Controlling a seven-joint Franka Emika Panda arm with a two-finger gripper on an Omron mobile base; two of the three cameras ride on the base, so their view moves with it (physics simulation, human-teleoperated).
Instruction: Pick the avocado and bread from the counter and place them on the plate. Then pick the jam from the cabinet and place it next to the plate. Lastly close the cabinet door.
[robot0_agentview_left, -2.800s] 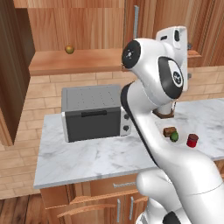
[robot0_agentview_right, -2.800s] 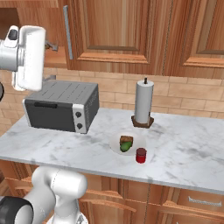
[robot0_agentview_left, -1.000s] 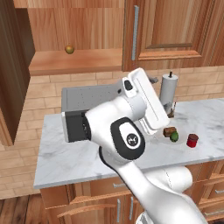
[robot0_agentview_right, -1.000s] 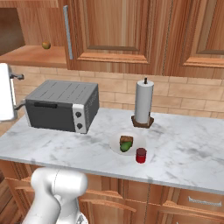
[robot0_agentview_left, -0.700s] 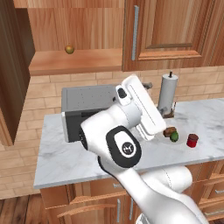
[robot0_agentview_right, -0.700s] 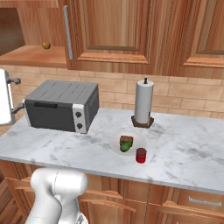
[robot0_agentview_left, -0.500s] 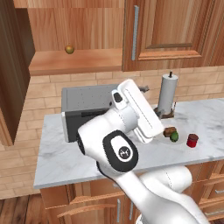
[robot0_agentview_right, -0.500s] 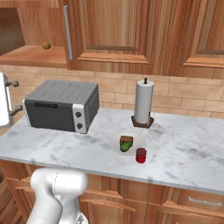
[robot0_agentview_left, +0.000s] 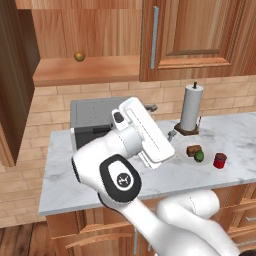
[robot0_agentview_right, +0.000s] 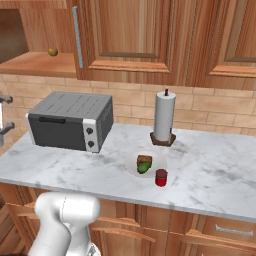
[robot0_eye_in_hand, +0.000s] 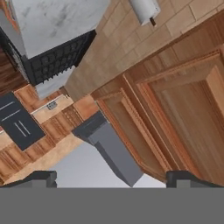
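1. Plate (robot0_agentview_right: 131, 165) sits on the table (robot0_agentview_right: 210, 165), avocado (robot0_agentview_right: 142, 168) and bread (robot0_agentview_right: 144, 160) already on it, touching each other.
2. Jam (robot0_agentview_right: 161, 177) stands on the table just beside the plate rim, so I judge only the door is left.
3. Cabinet (robot0_agentview_left: 85, 70) is open; door (robot0_agentview_left: 14, 85) swung out at far left in the left base view. Small yellowish-brown fruit (robot0_agentview_left: 79, 56) rests on the shelf.
4. Jaws spread wide, nothing between them; in the hand view the gripper (robot0_eye_in_hand: 114, 177) looks at closed cabinet fronts and a paper towel roll (robot0_eye_in_hand: 144, 9), and I see its tips at the left edge of the right base view.
5. Door looks stiff, heavy, hinged. I'd push flat on its outer face near the free edge; no pinch needed.
6. Risk: arm brushing the toaster oven (robot0_agentview_right: 70, 126).
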